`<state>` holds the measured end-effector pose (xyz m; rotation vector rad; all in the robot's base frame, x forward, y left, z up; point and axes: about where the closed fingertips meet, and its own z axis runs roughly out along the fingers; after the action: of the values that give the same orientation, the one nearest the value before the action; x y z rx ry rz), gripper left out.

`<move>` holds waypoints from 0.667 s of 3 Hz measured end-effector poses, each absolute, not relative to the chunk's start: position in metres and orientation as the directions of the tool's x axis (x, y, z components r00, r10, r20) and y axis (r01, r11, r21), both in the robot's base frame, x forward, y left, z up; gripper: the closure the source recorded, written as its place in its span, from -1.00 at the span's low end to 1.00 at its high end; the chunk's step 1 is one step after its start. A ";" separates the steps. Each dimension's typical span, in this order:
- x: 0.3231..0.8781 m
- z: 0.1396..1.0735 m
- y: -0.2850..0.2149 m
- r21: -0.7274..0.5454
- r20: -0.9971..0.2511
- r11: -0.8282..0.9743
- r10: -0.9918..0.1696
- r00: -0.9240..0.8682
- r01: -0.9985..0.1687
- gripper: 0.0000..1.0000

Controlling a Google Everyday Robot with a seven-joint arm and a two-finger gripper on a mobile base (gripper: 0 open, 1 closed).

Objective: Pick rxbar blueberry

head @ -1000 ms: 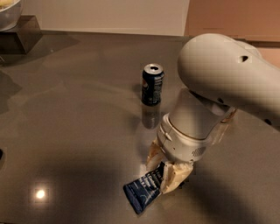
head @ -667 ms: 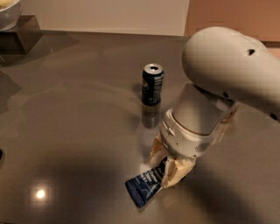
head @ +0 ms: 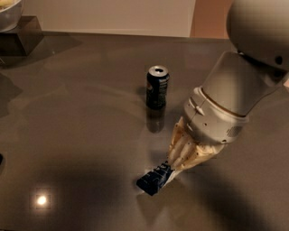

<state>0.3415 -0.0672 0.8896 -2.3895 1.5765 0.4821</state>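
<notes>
The rxbar blueberry [head: 154, 179] is a flat dark navy wrapper with white text, in the lower middle of the camera view. Its right end sits between the tips of my gripper [head: 174, 168], which is shut on it. The bar tilts, its right end raised and its left end low near the grey tabletop [head: 76, 135]. My arm's large white wrist [head: 226, 108] comes down from the upper right and hides the table behind it.
A dark blue upright soda can [head: 156, 87] stands behind the bar, just up and left of my gripper. A dark block [head: 18, 36] with a bowl [head: 9, 11] on it sits at the far left corner.
My arm has swung to the right and risen, and the bar's right end has come up with the gripper. The can has not moved.
</notes>
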 end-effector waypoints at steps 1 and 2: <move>0.343 0.915 -0.068 -0.032 -0.424 -0.380 -0.832 0.357 -0.924 1.00; 0.351 0.968 -0.068 -0.096 -0.474 -0.337 -0.812 0.341 -0.936 1.00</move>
<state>0.3510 -0.0683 0.9677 -2.2584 1.5461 0.4921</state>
